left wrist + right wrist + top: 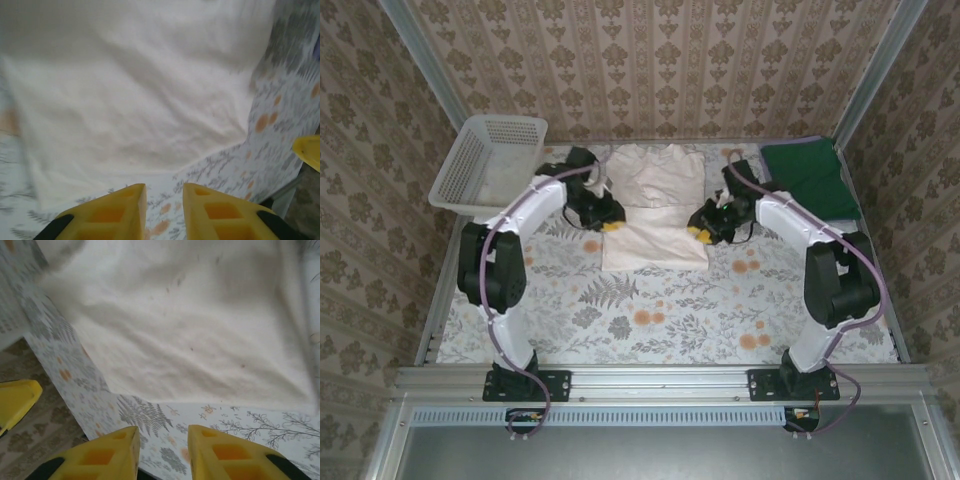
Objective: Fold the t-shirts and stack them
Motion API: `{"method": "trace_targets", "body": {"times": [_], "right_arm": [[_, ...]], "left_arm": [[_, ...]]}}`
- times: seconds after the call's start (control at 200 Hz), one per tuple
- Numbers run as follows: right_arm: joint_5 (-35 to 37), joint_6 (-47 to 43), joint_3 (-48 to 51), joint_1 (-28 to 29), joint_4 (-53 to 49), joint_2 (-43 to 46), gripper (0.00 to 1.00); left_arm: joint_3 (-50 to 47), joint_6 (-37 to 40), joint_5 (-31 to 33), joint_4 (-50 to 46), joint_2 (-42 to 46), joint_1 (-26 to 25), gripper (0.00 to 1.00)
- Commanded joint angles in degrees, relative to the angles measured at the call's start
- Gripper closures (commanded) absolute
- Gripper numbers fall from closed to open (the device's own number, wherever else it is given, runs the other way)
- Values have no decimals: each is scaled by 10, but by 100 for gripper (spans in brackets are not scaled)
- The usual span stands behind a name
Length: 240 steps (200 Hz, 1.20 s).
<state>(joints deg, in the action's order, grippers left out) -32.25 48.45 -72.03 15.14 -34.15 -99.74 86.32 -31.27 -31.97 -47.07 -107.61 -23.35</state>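
1. Lying spread on the floral-printed tablecloth (pixel 650 310), the cream-white cloth t-shirt (pixel 655 205) sits at the middle of the table's far half, and an edge crosses it about halfway down.
2. The dark green cloth t-shirt (pixel 810 175) rests as a flat folded rectangle in the far right corner, well apart from the cream one.
3. A white plastic mesh basket (pixel 460 170) stands at the far left corner, tilted, with its open top facing up and toward the table.
4. The left gripper (pixel 610 226) hovers just beside the left edge of the cream-white t-shirt, about level with its middle.
5. In the left wrist view its yellow fingers (pixel 115 210) are a little apart with nothing between them. They are over the tablecloth, just short of the shirt's edge.
6. The right gripper (pixel 702 234) hangs just beside the shirt's right edge, facing the left one across the cloth.
7. In the right wrist view its yellow fingers (pixel 220 452) also show a narrow empty gap. The printed tablecloth lies under them and the shirt's border just beyond.
8. Neither end effector grasps anything, and both are released and clear of the fabric.
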Motion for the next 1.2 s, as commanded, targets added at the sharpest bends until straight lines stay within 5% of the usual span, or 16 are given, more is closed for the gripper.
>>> {"method": "trace_targets", "body": {"times": [0.0,0.33,0.675,0.925,1.195], "right_arm": [[-3,27,32,13,63,-24,71],[53,-20,96,-14,46,-91,72],[59,-39,194,-18,55,-50,68],[48,-15,306,10,80,32,66],[52,10,307,26,3,161,50]], "left_arm": [[-54,-11,-12,28,-14,-9,74],[-122,56,119,17,-64,-11,75],[-183,105,215,-29,-32,-15,74],[-263,92,191,-35,29,-24,74],[-248,67,153,-91,114,-24,66]]}}
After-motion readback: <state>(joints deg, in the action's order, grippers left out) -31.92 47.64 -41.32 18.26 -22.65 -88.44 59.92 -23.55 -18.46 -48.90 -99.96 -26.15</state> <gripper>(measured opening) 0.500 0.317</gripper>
